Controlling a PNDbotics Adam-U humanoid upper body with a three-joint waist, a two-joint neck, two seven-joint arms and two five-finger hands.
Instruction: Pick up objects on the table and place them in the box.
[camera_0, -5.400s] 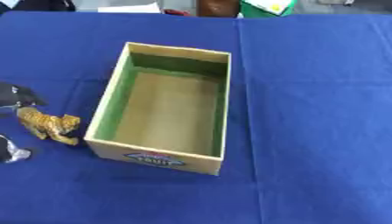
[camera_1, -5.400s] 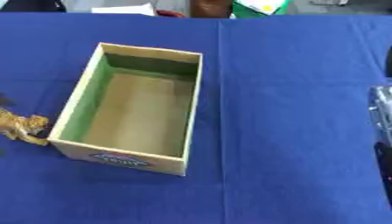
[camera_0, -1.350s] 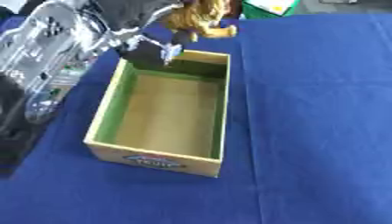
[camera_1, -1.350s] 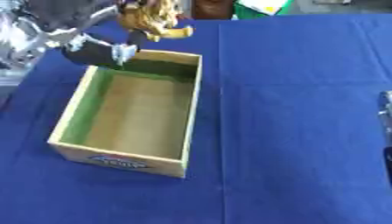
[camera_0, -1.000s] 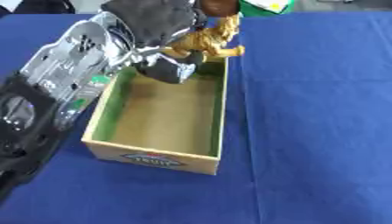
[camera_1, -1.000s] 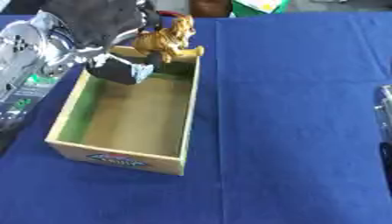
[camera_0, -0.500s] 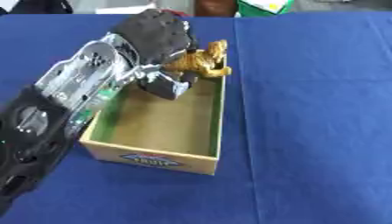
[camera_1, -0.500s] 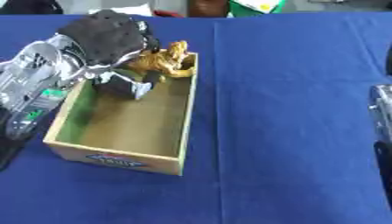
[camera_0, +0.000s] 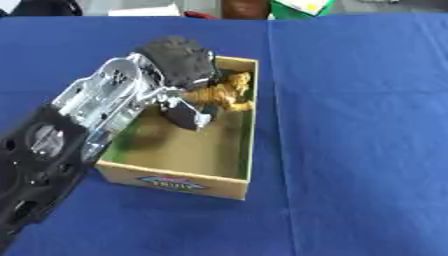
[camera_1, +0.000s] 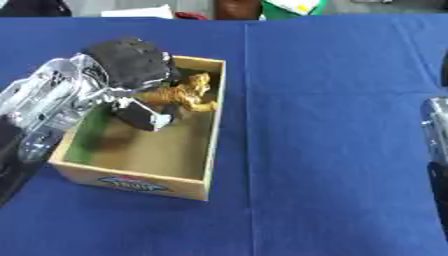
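We see the left robot hand (camera_0: 179, 67) curled around the tiger figure (camera_0: 223, 93) inside the box's (camera_0: 188, 182) far end; our right robot hand (camera_1: 437, 130) is cut off, fingers unreadable, over the blue tabletop (camera_0: 359, 125).

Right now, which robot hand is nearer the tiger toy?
Left. The left robot hand holds the tiger toy over the box. The right arm only shows at the right edge, far across the cloth.
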